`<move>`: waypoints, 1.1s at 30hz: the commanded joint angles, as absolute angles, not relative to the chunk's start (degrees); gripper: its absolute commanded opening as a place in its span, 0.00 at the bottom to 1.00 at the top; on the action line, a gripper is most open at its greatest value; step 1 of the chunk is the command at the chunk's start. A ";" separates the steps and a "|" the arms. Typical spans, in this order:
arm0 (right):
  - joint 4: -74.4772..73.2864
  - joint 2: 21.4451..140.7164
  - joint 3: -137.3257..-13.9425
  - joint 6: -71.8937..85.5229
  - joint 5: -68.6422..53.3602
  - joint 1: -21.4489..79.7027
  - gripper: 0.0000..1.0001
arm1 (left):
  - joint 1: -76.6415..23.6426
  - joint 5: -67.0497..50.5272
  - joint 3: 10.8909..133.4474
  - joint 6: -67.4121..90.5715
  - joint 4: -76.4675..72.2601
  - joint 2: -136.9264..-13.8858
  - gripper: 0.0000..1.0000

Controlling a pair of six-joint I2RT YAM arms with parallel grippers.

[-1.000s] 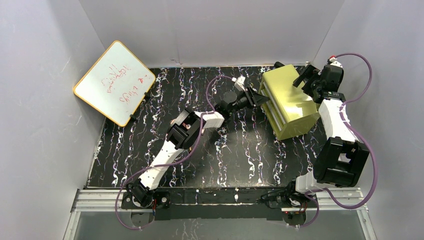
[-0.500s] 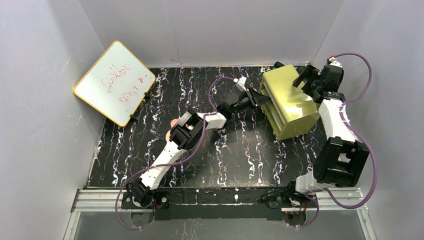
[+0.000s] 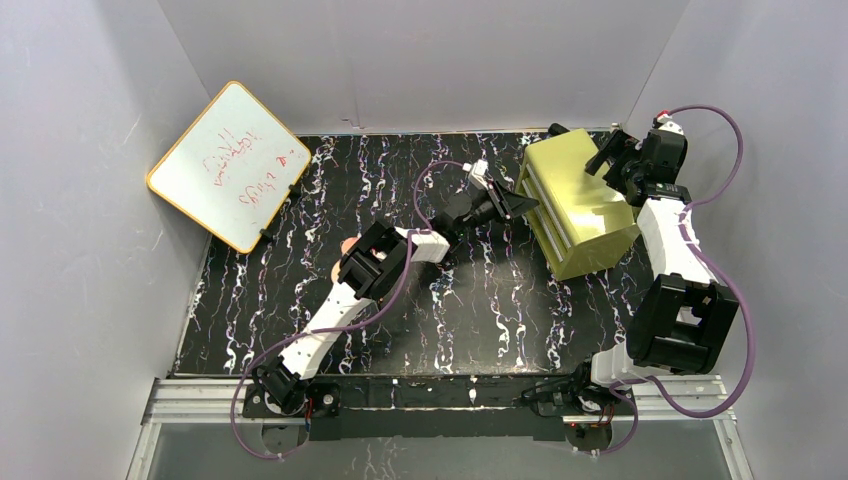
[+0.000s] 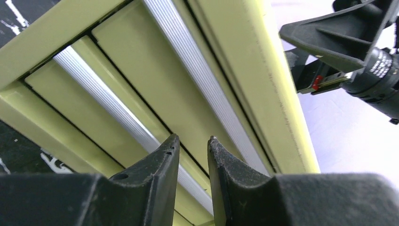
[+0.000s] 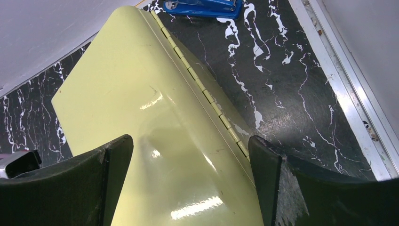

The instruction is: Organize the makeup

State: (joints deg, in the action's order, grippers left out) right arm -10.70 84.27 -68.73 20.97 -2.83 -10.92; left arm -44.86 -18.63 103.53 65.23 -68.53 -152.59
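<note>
Two pink discs peek beside left arm (image 3: 330, 310); left end effector (image 4: 193, 140) narrowly parted, right (image 5: 189, 140) wide open.

The drawer box (image 3: 578, 200) is showing a glossy yellow-green, with ribbed silver strips (image 4: 207, 80) running across its drawer fronts. The counter (image 3: 480, 300) is wearing black with white marbled streaks. The whiteboard (image 3: 228, 165) is showing white, rimmed in yellow, with red scribbles. A stapler (image 5: 200, 7) is gleaming blue.

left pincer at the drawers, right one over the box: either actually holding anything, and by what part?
Nothing held. Left pincer stands nearly closed before the yellow-green drawer box's silver handle strip, gap empty. Right pincer open, straddling the box's lid.
</note>
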 commanded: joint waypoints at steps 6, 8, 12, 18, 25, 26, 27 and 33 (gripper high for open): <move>-9.11 82.80 -68.55 20.00 -3.86 -11.37 1.00 | -44.74 -18.72 101.13 66.92 -76.90 -145.39 0.27; -9.02 82.78 -68.24 20.04 -3.87 -11.34 1.00 | -44.74 -18.66 102.16 68.40 -78.22 -146.40 0.26; -9.10 82.72 -68.20 19.78 -3.82 -11.34 1.00 | -44.74 -18.57 105.42 70.15 -78.75 -148.48 0.26; -9.13 82.75 -68.60 19.69 -3.86 -11.37 1.00 | -44.74 -18.46 106.27 70.56 -78.66 -149.50 0.27; -8.88 82.71 -68.12 19.70 -3.96 -11.38 1.00 | -44.74 -18.77 103.39 70.12 -78.76 -148.67 0.29; -8.89 82.71 -68.07 19.74 -4.00 -11.36 1.00 | -44.74 -18.68 102.69 69.95 -78.75 -148.51 0.29; -8.88 82.71 -68.03 19.74 -4.00 -11.34 1.00 | -44.74 -18.68 102.21 69.76 -78.75 -148.31 0.30; -8.77 82.62 -67.98 19.78 -4.03 -11.34 1.00 | -44.78 -18.65 102.00 69.96 -78.76 -149.10 0.30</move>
State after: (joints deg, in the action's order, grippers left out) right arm -10.48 84.27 -68.45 20.58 -3.44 -11.09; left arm -44.84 -18.65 101.93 70.63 -76.62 -150.41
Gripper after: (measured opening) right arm 1.002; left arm 0.295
